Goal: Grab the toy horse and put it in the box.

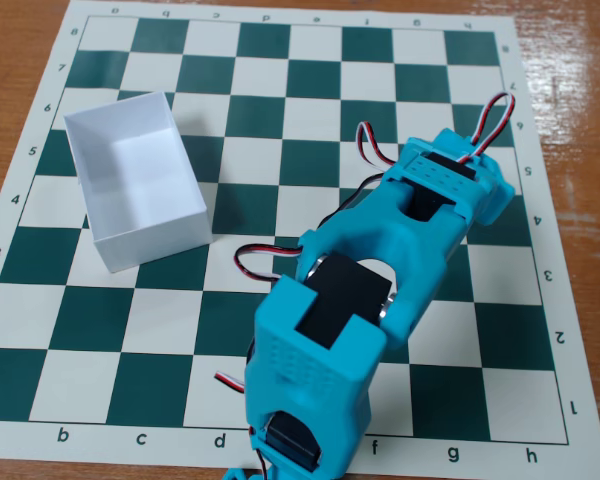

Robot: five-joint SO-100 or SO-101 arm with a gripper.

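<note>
While the turquoise arm stretches across the right half of the chessboard, its own body hides the gripper, so its jaws cannot be judged. The toy horse is out of sight; the white box sits at left, apparently empty.

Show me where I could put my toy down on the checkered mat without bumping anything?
The squares below the white box, down to the mat's near-left corner, are bare. So is the top row beyond the box. The right-middle is crowded: the blue arm and its wires hang over it.
</note>
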